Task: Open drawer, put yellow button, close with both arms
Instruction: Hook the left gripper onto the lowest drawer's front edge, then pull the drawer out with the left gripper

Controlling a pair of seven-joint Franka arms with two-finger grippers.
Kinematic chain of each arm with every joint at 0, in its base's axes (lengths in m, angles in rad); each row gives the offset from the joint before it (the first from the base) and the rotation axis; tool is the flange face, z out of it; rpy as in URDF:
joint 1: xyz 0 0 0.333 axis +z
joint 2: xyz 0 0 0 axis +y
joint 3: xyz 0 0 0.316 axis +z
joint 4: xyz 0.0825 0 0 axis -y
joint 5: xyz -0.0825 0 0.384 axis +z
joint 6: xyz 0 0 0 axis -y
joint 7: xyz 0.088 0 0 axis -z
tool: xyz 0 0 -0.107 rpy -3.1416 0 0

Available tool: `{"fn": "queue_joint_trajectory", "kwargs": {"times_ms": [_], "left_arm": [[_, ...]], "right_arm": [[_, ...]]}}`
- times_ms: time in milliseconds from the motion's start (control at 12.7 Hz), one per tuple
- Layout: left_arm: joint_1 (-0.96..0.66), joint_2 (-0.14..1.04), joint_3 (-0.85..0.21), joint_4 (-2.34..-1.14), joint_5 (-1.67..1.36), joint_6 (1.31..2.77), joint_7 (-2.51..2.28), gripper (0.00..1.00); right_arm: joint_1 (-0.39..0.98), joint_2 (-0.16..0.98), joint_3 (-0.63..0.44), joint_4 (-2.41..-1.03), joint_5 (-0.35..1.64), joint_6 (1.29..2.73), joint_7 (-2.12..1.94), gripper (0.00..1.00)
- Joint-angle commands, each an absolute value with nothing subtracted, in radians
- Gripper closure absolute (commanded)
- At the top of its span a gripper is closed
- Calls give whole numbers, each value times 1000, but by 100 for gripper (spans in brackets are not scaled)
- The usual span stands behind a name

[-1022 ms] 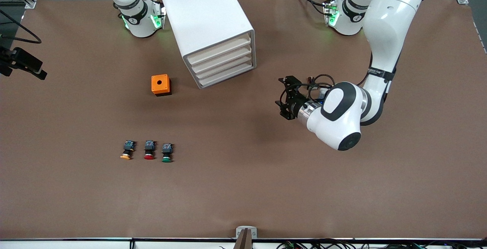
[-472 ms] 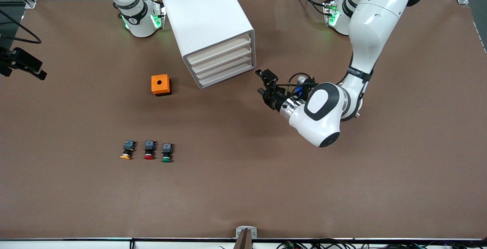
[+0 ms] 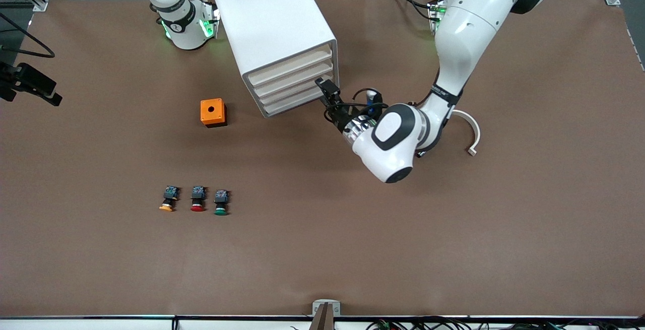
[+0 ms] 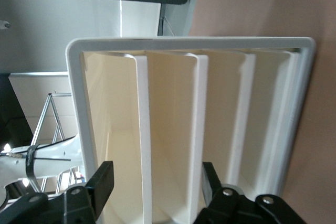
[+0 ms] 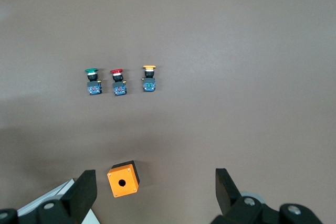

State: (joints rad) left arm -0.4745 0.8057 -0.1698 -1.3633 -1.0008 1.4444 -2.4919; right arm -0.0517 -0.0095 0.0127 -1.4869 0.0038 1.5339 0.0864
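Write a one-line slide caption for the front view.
Left gripper reaches the cabinet's drawer fronts; three buttons wait.

No legible text, brand, number or sign can be made out anywhere in these views. A band of small dark lettering is seen on the forearm of the left arm (image 3: 444, 93), and a small mark is seen on the black ring at the base of the right arm (image 3: 177, 25), but neither can be read. No label is carried by the white cabinet (image 3: 274, 38).
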Motion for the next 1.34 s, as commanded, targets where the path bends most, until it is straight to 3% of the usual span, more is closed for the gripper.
{"fn": "queue_joint_trajectory", "kwargs": {"times_ms": [0, 550, 865, 1258], "left_arm": [[-524, 824, -164, -1345, -1026, 1430, -2543, 29], [-598, 845, -164, -1344, -1065, 1430, -2586, 52], [-598, 845, -164, -1344, -1065, 1430, -2573, 98], [-513, 831, -137, -1328, -1051, 1430, -2540, 100]], "right_arm": [[-46, -17, 0, -1491, 25, 1522, 87, 0], [-48, -17, -2, -1494, 29, 1511, 86, 0], [-49, -15, -2, -1491, 32, 1517, 86, 0], [-40, -14, 0, -1493, 31, 1512, 86, 0]]}}
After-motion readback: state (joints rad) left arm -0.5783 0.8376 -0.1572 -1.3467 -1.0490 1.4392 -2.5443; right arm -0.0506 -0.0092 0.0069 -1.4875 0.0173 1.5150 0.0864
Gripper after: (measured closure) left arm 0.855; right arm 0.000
